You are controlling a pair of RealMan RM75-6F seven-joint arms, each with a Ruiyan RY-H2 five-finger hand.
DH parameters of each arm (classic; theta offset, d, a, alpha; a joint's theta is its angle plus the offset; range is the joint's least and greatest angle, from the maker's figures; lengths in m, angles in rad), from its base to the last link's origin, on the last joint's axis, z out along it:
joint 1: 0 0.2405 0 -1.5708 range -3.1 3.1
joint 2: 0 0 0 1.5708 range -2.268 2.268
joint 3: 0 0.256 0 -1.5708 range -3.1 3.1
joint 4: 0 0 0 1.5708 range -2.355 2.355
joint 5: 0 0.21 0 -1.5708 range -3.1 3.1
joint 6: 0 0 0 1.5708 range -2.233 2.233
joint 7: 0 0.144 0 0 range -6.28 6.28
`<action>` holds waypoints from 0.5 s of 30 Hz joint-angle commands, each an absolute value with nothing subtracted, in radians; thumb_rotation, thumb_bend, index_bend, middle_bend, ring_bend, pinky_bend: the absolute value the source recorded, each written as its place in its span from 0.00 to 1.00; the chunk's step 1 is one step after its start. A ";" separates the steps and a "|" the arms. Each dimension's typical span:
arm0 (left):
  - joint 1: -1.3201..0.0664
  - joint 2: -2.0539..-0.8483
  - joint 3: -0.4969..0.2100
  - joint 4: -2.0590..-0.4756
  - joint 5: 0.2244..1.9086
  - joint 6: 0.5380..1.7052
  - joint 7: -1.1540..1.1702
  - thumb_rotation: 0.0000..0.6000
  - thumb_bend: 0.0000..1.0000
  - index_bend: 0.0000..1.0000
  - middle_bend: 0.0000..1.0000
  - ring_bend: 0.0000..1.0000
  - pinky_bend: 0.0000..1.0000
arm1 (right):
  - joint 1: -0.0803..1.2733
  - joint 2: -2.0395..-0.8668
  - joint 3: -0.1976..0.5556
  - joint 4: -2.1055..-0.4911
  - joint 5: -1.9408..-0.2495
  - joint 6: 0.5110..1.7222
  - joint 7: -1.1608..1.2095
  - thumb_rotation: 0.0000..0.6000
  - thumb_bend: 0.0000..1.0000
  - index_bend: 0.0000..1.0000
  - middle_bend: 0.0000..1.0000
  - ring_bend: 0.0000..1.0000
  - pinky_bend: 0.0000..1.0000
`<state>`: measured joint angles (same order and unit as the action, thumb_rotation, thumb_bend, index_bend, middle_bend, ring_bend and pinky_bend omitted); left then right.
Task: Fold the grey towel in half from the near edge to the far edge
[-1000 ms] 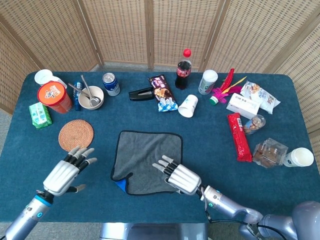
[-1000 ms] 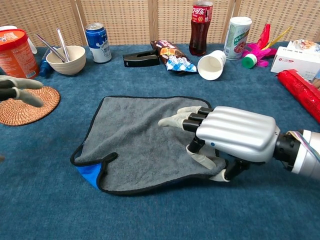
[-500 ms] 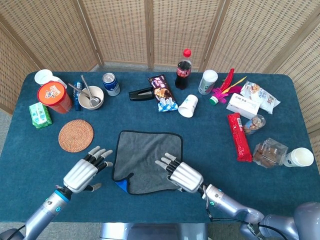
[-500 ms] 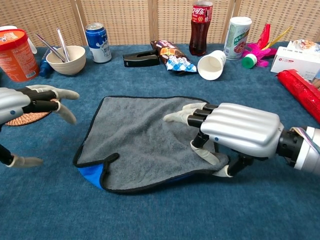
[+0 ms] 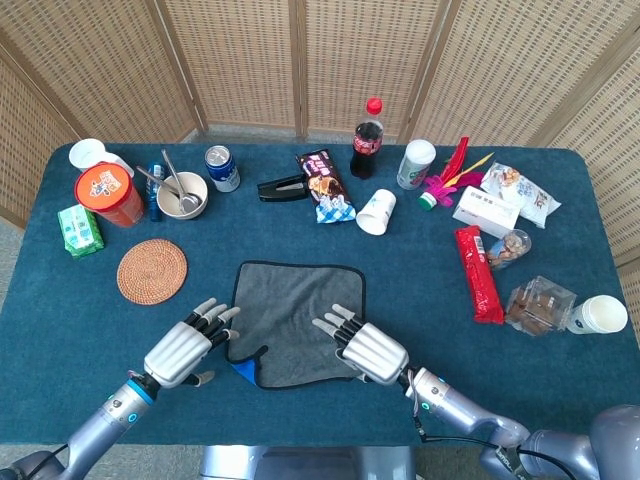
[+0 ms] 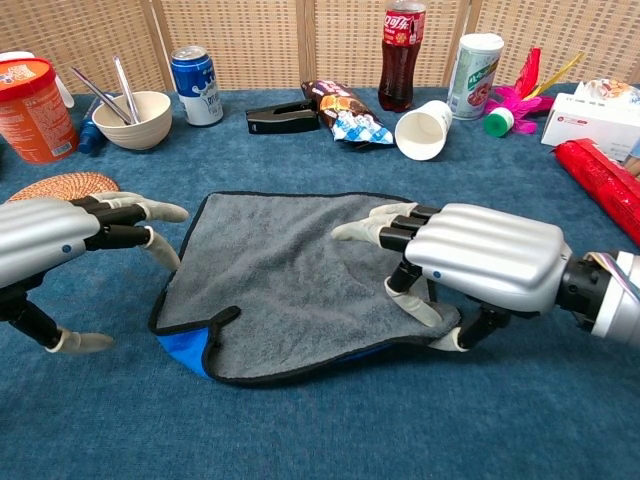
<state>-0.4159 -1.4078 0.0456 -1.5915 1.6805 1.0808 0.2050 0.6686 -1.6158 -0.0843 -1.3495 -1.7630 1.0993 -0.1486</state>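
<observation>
The grey towel [image 6: 290, 280] lies flat on the tabletop [image 5: 420, 290]. My right hand [image 6: 470, 265] grips its near right corner. My left hand [image 6: 70, 235] is spread beside the left edge, holding nothing. I think it must grab next.

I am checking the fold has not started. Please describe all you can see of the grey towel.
The grey towel is soft-looking cloth with a dark edge, lying mostly flat and unfolded on the table's blue cover. Its near left corner is turned up, showing blue beneath. The right hand rests on its near right part; the left hand is at its left edge.
</observation>
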 commanded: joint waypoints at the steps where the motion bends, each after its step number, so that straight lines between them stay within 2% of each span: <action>1: -0.421 -1.417 0.048 -1.588 1.678 1.078 0.207 1.00 0.28 0.27 0.00 0.00 0.00 | 0.668 -1.615 -0.084 -1.350 -1.763 1.100 -0.149 1.00 0.35 0.73 0.00 0.00 0.00; 15: -0.453 -1.450 0.042 -1.603 1.638 1.048 0.240 1.00 0.28 0.28 0.00 0.00 0.00 | 0.663 -1.614 -0.083 -1.359 -1.759 1.096 -0.161 1.00 0.36 0.73 0.00 0.00 0.00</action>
<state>-0.4513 -1.4490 0.0421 -1.6019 1.6393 1.0492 0.2392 0.6630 -1.6144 -0.0833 -1.3590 -1.7590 1.0960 -0.1608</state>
